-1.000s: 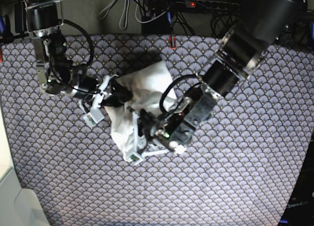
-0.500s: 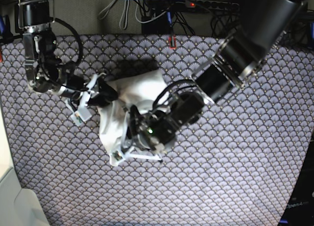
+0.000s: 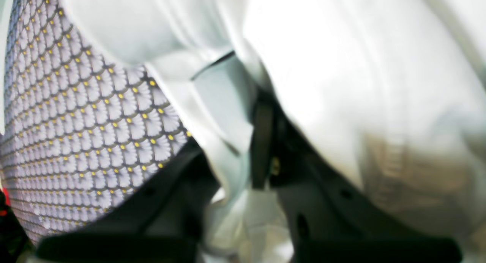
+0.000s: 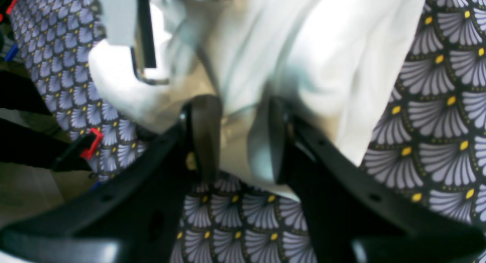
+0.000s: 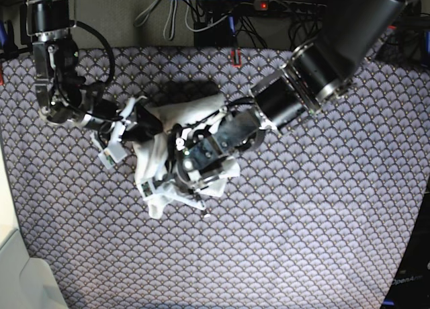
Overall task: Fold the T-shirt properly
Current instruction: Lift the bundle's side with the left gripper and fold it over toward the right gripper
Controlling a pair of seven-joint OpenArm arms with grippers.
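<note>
The white T-shirt [image 5: 190,114] lies bunched in a wrinkled heap on the patterned table, between my two arms. In the base view my left gripper [image 5: 176,178] reaches in from the upper right and sits on the heap's lower part. The left wrist view shows my left gripper [image 3: 231,141] shut on a fold of the T-shirt [image 3: 360,84]. My right gripper [image 5: 143,124] is at the heap's left edge. In the right wrist view my right gripper [image 4: 241,133] has a thick bunch of the T-shirt [image 4: 322,65] pinched between its black fingers [image 4: 205,133].
The table carries a grey fan-patterned cloth [image 5: 302,242]. Cables and a power strip [image 5: 289,7] run along the back edge, with a small red clip [image 5: 235,57] beside them. A pale object [image 5: 20,275] fills the front left corner.
My left gripper has swung left and back over the shirt, drawing the cloth into a tighter heap. My right gripper shifted a little left with its edge of the shirt.
</note>
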